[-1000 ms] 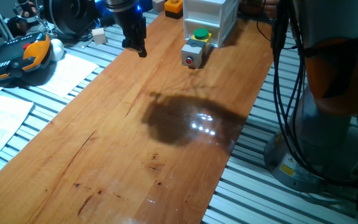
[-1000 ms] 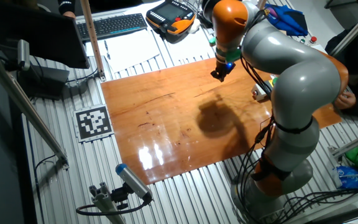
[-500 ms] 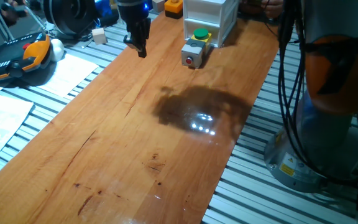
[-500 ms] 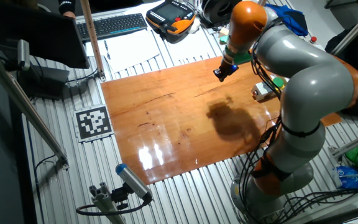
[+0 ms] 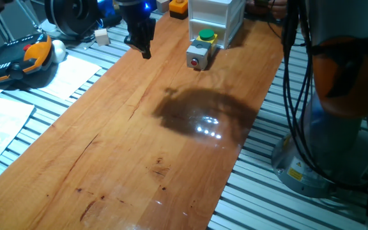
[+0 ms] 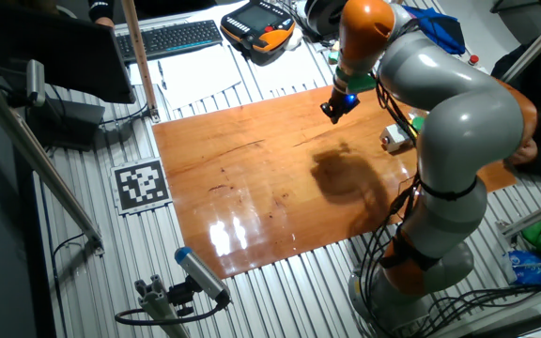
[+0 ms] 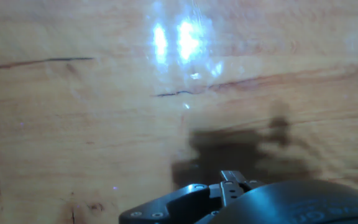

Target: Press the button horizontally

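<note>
glossy wooden board [image 5: 171, 147] on slatted metal table [image 5: 260, 172] — glare spots, dark scratches.

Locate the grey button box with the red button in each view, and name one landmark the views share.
One fixed view: the button box sits at upper centre on the wooden board, right of the gripper.
The other fixed view: the box shows at the board's right edge, partly hidden by the arm.
Hand view: not in it; only board and gripper shadow.
Shared landmark: the wooden board.
</note>
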`<state>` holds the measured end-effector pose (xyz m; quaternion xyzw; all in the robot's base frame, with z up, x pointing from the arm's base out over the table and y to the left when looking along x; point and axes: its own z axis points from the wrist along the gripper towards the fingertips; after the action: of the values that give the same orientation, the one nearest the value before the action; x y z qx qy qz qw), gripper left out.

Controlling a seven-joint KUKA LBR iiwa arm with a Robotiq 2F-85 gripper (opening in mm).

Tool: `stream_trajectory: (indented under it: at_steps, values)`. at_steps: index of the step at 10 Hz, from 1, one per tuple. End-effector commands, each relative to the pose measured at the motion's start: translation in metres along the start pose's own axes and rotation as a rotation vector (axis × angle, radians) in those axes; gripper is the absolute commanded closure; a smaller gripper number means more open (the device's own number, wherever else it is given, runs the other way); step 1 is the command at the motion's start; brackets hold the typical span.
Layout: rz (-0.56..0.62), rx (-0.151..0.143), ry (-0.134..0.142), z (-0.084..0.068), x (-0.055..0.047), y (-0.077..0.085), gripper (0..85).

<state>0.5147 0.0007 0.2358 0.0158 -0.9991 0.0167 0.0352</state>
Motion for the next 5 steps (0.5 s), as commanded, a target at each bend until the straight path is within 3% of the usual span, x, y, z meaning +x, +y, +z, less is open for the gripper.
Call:
stream_trajectory:
  at_steps: [1, 3, 5]
  values:
    - [-0.008, 0.053, -0.004, 0.0, 0.0, 0.0, 85.0]
    - [-0.082, 0.115, 0.006, 0.011, -0.005, -0.016, 85.0]
    - [-0.109, 0.123, 0.004, 0.028, -0.007, -0.036, 85.0]
